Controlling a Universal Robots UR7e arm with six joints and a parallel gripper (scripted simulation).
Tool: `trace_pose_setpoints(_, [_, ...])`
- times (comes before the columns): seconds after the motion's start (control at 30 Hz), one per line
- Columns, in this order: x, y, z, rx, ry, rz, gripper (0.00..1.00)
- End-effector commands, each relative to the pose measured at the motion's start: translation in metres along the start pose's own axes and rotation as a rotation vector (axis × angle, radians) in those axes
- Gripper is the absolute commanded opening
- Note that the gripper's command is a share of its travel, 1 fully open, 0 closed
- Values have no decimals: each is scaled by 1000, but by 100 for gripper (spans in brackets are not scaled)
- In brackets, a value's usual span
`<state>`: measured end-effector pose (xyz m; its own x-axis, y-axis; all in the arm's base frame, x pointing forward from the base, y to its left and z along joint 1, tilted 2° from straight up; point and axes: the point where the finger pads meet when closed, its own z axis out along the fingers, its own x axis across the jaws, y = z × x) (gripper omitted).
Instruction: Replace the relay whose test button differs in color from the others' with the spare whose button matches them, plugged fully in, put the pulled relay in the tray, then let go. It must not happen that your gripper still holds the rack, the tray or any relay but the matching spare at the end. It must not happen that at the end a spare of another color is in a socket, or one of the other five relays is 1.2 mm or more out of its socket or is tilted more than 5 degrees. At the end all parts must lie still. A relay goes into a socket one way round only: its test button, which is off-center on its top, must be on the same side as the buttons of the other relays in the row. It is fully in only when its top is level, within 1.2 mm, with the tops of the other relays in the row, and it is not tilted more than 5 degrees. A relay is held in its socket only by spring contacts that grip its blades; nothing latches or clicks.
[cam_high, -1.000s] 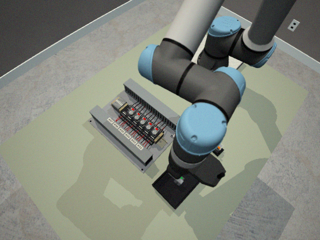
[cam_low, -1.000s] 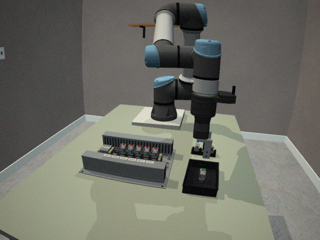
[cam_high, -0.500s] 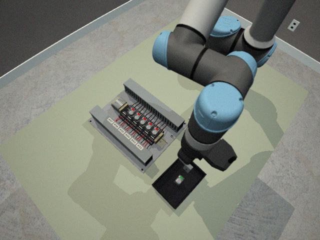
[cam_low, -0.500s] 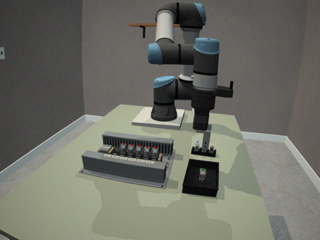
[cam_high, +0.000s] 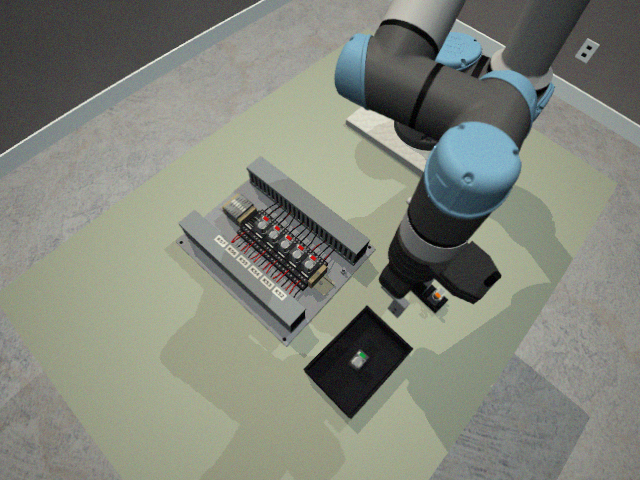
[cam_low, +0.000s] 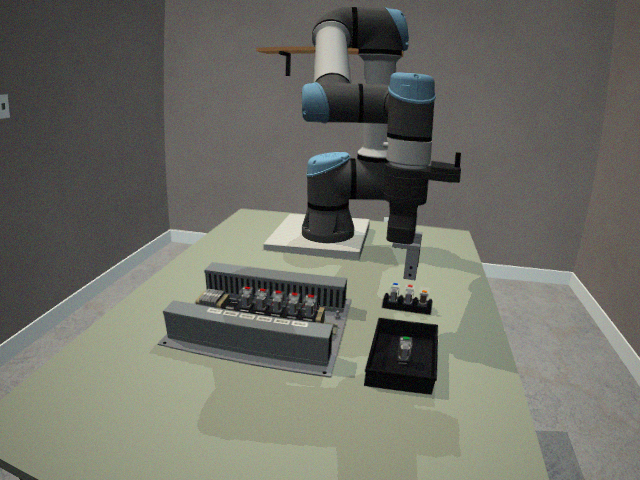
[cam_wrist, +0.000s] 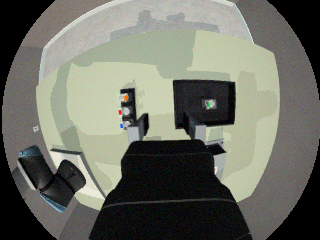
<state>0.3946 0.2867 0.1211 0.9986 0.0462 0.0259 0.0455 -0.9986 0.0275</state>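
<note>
The relay panel (cam_high: 276, 248) holds a row of several relays with red buttons (cam_low: 278, 300). A relay with a green button (cam_high: 359, 360) lies in the black tray (cam_high: 358, 361); it also shows in the tray in the exterior view (cam_low: 404, 348) and in the wrist view (cam_wrist: 210, 103). A small black holder (cam_low: 407, 307) carries three spare relays with blue (cam_low: 394, 285), red (cam_low: 409, 287) and orange (cam_low: 423, 292) buttons. My gripper (cam_low: 410, 263) hangs open and empty above this holder, clear of the spares. In the wrist view the holder (cam_wrist: 126, 110) lies left of the open fingers.
Two grey wire ducts (cam_high: 310, 209) (cam_high: 240, 268) run along both sides of the relay row. A beige terminal block (cam_high: 237, 209) sits at the row's far end. The arm's base stands on a white plate (cam_low: 317, 240) behind the panel. The tray (cam_low: 403, 356) lies just in front of the holder.
</note>
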Motion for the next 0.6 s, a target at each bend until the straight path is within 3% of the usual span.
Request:
trace_pose_setpoints(0.0, [-3, 1, -2, 1, 2, 1, 100])
trace_pose_setpoints(0.1, [-3, 1, -2, 1, 2, 1, 100])
trace_pose_setpoints(0.27, [-61, 8, -10, 1, 2, 1, 100])
trace_pose_setpoints(0.57, [-61, 8, -10, 1, 2, 1, 100])
